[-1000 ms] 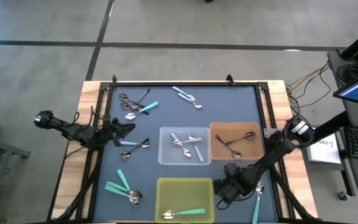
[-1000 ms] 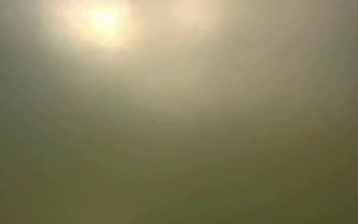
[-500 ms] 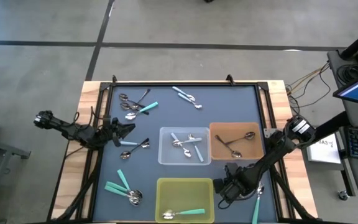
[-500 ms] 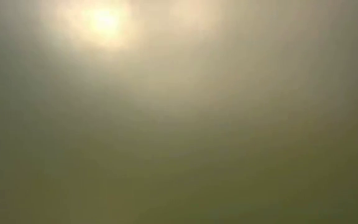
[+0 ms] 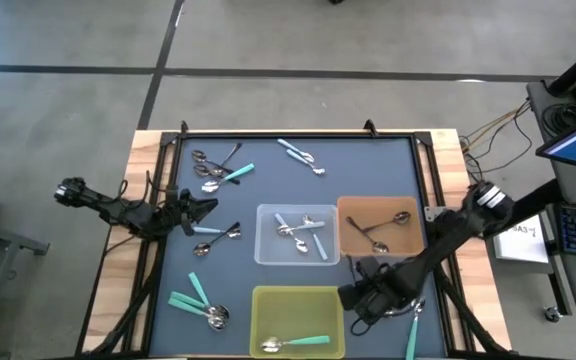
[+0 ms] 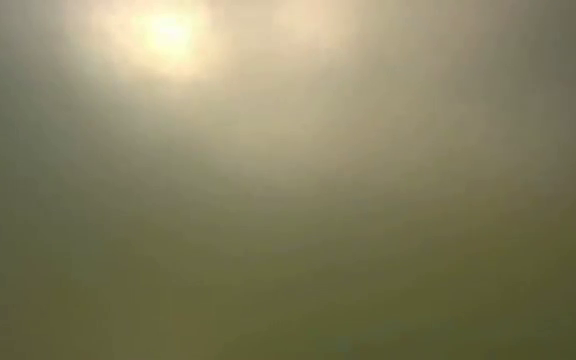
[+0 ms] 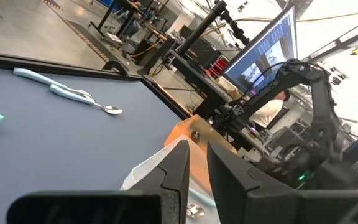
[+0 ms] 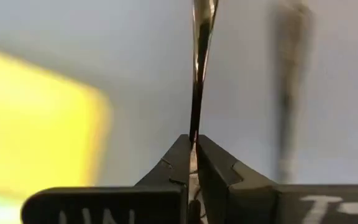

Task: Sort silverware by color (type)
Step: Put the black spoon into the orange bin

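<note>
Mat (image 5: 268, 185) edges: dark frame all round, wood border outside. Open room mostly mid-far strip between spoon groups, plus bare patch btwn left arm and clear bin.

Right gripper (image 5: 353, 294) sits near front edge, btwn yellow-green bin and brown bin; fingers (image 8: 182, 158) pinched together on thin dark handle (image 8: 196, 106) of a spoon, seen edge-on in wrist view. Left gripper (image 5: 208, 206) waits at left side of mat, fingers (image 7: 179, 165) a narrow gap apart, nothing btwn them.

Bins: clear bin (image 5: 263, 212) w/ light blue spoons; brown bin (image 5: 348, 206) w/ dark-handled spoons; yellow-green bin (image 5: 260, 296) w/ one teal spoon (image 5: 296, 342).

Loose silverware: mixed cluster (image 5: 216, 168) far left, light blue pair (image 5: 301, 156) far middle, two crossed spoons just beside left gripper, teal group (image 5: 198, 303) near-left, teal-handled one (image 5: 412, 335) by right front edge, part cut off.

Low view: only blurred glow, nothing readable. Held spoon's bowel end hidden under right arm from above; 2nd dark streak in right wrist view too blurred to ID.
</note>
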